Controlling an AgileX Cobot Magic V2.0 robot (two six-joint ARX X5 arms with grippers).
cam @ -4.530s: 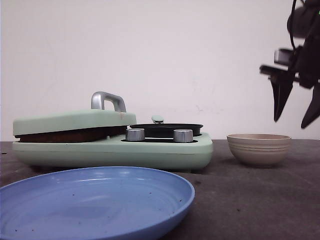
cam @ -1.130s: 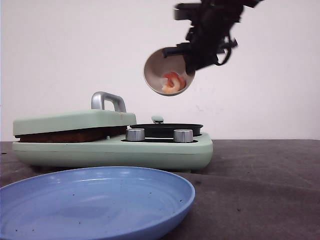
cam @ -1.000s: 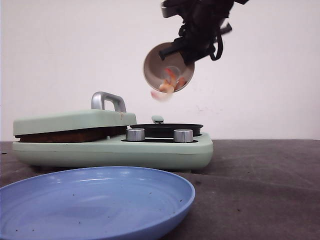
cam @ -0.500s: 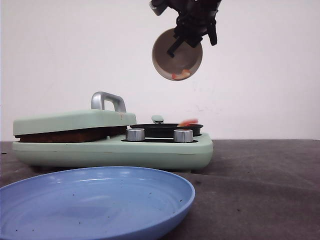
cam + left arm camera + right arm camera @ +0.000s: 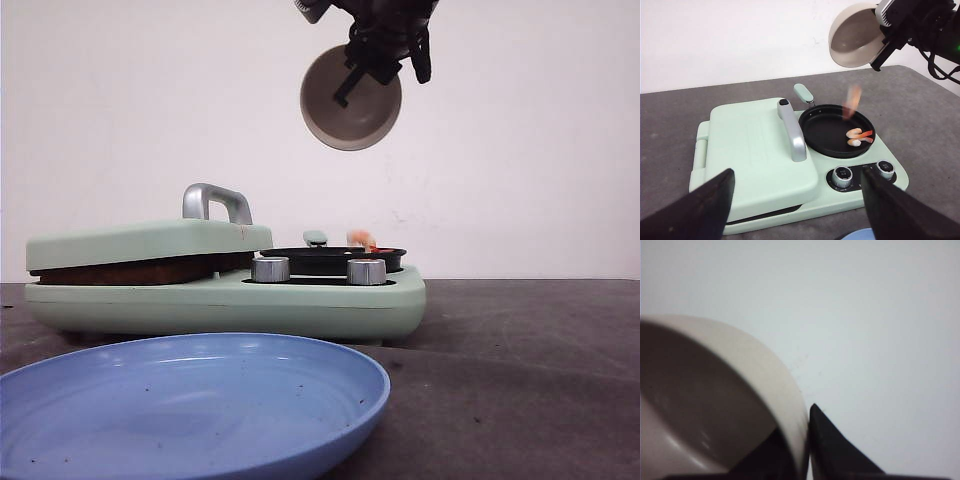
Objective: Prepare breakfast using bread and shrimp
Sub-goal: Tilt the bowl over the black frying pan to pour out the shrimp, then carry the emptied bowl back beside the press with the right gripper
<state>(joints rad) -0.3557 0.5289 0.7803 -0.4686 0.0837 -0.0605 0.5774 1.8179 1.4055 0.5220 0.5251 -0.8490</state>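
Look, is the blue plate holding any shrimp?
No, the blue plate is bare; the shrimp lie in the black pan.

Mint-green breakfast maker (image 5: 230, 290) sat on dark grey table (image 5: 520, 380), lid (image 5: 757, 145) shut, silver handle (image 5: 792, 131) on top. Round black pan (image 5: 832, 131) occupied one end, small green pan handle (image 5: 803, 93) pointing toward wall. Two silver knobs (image 5: 318, 270) lined front edge. Blue plate (image 5: 190, 410) lay near camera. Beige bowl (image 5: 350, 98) hung tipped on its side high above pan.
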